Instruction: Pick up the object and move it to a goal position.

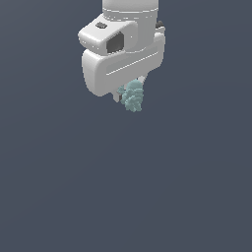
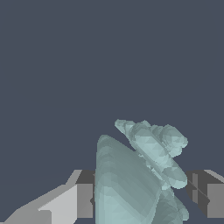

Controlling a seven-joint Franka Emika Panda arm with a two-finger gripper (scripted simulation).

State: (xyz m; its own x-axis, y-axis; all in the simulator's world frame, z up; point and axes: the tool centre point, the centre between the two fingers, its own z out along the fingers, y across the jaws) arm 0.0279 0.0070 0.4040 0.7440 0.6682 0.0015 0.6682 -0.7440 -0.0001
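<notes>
The object (image 1: pixel 133 96) is a small pale teal, knobbly clump. It hangs just under my white gripper (image 1: pixel 129 97) in the upper middle of the exterior view. The gripper's body hides most of the fingers there. In the wrist view the object (image 2: pixel 135 179) fills the space between the two fingers (image 2: pixel 81 199), which press on it from either side. The gripper is shut on the object and holds it up over the plain dark grey surface (image 1: pixel 123 197).
</notes>
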